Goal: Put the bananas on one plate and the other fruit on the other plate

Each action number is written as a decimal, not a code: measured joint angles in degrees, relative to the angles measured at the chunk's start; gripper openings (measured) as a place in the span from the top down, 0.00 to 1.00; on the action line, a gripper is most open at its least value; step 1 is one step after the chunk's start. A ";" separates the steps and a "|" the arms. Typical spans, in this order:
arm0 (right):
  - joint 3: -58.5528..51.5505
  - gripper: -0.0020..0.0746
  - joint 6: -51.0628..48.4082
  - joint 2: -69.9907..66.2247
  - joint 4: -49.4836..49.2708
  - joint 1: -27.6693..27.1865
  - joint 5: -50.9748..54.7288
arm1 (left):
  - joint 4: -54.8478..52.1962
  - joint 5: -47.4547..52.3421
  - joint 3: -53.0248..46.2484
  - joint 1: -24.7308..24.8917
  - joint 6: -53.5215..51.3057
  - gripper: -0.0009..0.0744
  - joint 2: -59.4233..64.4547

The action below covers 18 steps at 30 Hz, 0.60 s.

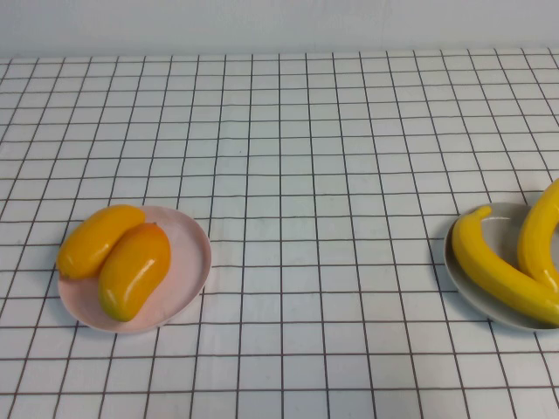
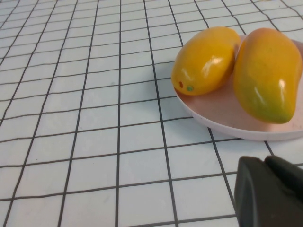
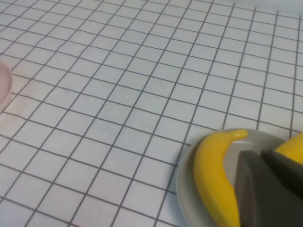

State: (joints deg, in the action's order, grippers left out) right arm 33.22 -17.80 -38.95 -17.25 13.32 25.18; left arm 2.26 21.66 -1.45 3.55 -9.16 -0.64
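At lower left, the pink plate point(image 1: 188, 234) holds both mangoes point(image 1: 133, 270), touching. At right edge, the grey plate point(image 1: 490, 229) holds both bananas point(image 1: 498, 272). The left gripper point(image 2: 271, 191) and the right gripper point(image 3: 270, 189) show only in wrist views; both are closed, holding nothing.

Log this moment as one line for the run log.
bananas on grey plate | mangoes on pink plate | left hand near pink plate | right hand over grey plate | sorting looks done

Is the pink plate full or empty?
Full: the round pale pink plate holds both plump orange mango-like fruits, lying side by side. Left claw is beside it; right claw over the bananas' plate.
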 joint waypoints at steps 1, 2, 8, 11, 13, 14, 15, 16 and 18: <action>-1.29 0.99 0.18 1.68 0.30 -0.32 -0.46 | 0.00 0.00 0.00 0.00 0.00 0.99 0.00; -3.03 0.99 0.42 3.89 0.35 -0.60 -1.24 | 0.00 0.00 0.00 0.00 0.00 0.99 0.00; -13.62 0.99 0.90 16.71 0.70 -1.10 -6.80 | 0.00 0.00 0.00 0.00 0.00 0.99 0.00; -18.23 0.99 0.90 21.60 0.70 -1.64 -9.31 | 0.00 0.00 0.00 0.00 0.00 0.99 0.00; -20.49 0.99 1.02 24.50 0.70 -1.99 -10.26 | 0.00 0.00 0.00 0.00 0.00 0.99 0.00; -21.54 0.99 1.13 25.71 0.70 -2.16 -10.70 | 0.00 0.00 0.00 0.00 0.00 0.99 0.00; -22.53 0.99 1.63 26.75 0.81 -2.42 -11.10 | 0.00 0.00 0.00 0.00 0.00 0.99 0.00; -23.56 0.99 2.02 27.58 0.81 -2.69 -11.91 | 0.00 0.00 0.00 0.00 0.00 0.99 0.00; -26.19 0.99 2.97 28.65 1.03 -3.10 -14.39 | 0.00 0.00 0.00 0.00 0.00 0.99 0.00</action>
State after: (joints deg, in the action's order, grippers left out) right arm 7.04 -14.82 -10.30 -16.23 10.22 10.79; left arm 2.26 21.66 -1.45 3.55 -9.16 -0.64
